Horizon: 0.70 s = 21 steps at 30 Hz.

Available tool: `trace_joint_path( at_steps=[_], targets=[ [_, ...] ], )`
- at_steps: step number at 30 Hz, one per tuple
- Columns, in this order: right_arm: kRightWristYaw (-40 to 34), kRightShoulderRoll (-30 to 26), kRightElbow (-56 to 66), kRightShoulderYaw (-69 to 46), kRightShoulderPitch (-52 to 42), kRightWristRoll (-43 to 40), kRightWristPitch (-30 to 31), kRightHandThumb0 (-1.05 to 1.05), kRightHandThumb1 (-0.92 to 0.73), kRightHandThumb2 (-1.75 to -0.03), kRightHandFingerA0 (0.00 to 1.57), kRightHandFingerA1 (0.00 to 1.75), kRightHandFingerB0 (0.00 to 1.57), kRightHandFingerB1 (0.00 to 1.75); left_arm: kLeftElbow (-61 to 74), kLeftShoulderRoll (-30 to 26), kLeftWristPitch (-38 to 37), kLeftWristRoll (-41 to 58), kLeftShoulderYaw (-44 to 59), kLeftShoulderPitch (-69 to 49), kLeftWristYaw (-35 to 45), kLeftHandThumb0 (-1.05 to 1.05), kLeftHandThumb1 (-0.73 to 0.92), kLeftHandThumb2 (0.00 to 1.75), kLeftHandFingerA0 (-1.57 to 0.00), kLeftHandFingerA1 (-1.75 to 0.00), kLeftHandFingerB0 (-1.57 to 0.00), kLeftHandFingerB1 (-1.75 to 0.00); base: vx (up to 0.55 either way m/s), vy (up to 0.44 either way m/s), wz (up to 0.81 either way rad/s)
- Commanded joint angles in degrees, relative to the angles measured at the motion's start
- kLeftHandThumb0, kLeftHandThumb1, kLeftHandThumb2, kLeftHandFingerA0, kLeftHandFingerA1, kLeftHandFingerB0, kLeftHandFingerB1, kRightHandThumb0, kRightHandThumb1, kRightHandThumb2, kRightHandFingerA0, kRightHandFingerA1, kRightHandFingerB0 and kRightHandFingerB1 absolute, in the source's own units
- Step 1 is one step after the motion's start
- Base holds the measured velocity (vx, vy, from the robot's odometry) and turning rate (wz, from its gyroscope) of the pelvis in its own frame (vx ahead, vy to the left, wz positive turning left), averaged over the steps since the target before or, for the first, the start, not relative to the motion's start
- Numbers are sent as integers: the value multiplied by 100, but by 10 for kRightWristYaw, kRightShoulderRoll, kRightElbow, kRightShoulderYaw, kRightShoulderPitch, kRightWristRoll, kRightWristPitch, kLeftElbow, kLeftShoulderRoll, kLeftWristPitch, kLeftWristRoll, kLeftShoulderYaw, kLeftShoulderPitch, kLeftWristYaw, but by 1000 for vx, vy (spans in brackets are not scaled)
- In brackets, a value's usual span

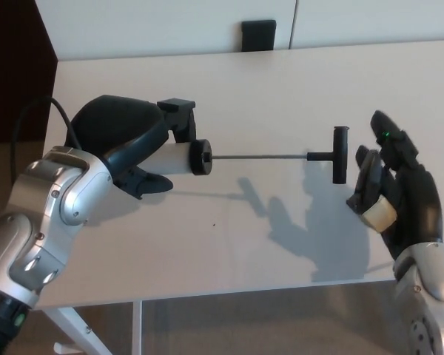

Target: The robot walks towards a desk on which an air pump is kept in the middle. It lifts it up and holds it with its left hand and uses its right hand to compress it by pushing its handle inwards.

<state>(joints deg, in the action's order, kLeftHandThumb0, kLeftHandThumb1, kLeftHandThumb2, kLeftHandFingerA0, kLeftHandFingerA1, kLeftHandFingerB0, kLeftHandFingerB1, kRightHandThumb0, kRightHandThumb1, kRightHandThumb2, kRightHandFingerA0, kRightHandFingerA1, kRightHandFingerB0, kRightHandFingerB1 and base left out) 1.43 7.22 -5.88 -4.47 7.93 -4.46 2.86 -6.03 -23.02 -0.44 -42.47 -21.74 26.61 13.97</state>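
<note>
Wide matte white surface (281,89) is filling most of the view, smooth and bare, with a small black rectangular block (258,34) sitting at its far edge. Left hand (126,151), glossy black fingers on a silver forearm, is wrapping around the white plastic cylinder of the air pump (179,157) and holding it lifted above the surface, lying horizontally (shadow is falling clear on the surface below). Right hand (391,194) is hovering just beside the pump's black T-shaped handle (340,154), fingers spread apart, holding nothing, not clearly touching it. Thin grey metal rod (259,157) is running fully extended from the black end cap (200,157) to the handle.

Pump is looking light and rigid; the slim rod seems the weak part and could probably bend under a sideways push. Best contact is likely a flat palm on the T-bar's outer face, pushing straight along the rod, while the left hand is gripping the smooth barrel firmly since it may slip.
</note>
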Motion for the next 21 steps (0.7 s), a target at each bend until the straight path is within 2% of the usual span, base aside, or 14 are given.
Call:
trace_joint_path(
  at_steps=[1,4,5,9,10,12,13,16,17,19,20,21],
  targets=[
    [9,-4,55,-9,-8,-35,12,-88,-90,-119,0,14,0,11,-15,-21,-17,1,10,9,-10,-12,85,62,-68,-175,-66,-112,0,0,0],
    [11,-4,72,-8,-12,-40,18,-88,-90,-119,0,14,0,11,-16,-25,-20,3,12,8,-11,-12,85,62,-68,-175,-66,-112,0,0,0],
    [12,-4,79,-6,-13,-41,22,-89,-90,-119,0,13,0,10,-16,-26,-21,3,13,7,-13,-12,85,63,-68,-175,-63,-120,0,0,0],
    [9,-4,91,-1,-15,-38,27,-89,-88,-118,0,15,0,11,-18,-27,-26,2,13,8,-18,-10,84,64,-70,-175,-68,-115,0,0,0],
    [8,-4,93,2,-16,-35,28,-88,-89,-118,0,16,0,12,-18,-28,-28,0,12,9,-19,-9,82,64,-88,-170,-70,-123,0,0,0],
    [8,-4,94,4,-16,-34,29,-88,-89,-118,0,16,0,12,-17,-29,-29,-1,11,9,-19,-9,82,64,-88,-170,-70,-123,0,0,0],
    [8,-3,93,8,-16,-32,30,-87,-90,-119,0,17,0,13,-17,-27,-28,-2,9,9,-18,-10,84,61,-67,-175,-60,-126,0,0,0],
    [8,-3,93,10,-17,-32,31,-87,-90,-119,0,17,0,13,-16,-26,-26,-3,8,9,-17,-10,84,61,-67,-175,-60,-126,0,0,0],
    [8,-2,93,13,-17,-32,32,-86,-90,-118,0,17,0,13,-15,-24,-24,-3,7,8,-15,-12,83,60,-78,-174,-69,-107,0,0,0],
    [8,-1,93,15,-18,-33,33,-86,-90,-118,0,17,0,13,-15,-22,-23,-3,7,8,-13,-12,83,60,-78,-174,-69,-107,0,0,0],
    [10,0,86,19,-16,-32,31,-85,-90,-118,0,18,0,13,-15,-19,-23,-5,3,9,-14,-12,84,59,-70,-175,-66,-112,0,0,0],
    [10,0,81,22,-15,-32,30,-85,-90,-118,0,18,0,13,-16,-17,-23,-7,1,9,-15,-12,84,59,-70,-175,-66,-112,0,0,0]
  ],
)
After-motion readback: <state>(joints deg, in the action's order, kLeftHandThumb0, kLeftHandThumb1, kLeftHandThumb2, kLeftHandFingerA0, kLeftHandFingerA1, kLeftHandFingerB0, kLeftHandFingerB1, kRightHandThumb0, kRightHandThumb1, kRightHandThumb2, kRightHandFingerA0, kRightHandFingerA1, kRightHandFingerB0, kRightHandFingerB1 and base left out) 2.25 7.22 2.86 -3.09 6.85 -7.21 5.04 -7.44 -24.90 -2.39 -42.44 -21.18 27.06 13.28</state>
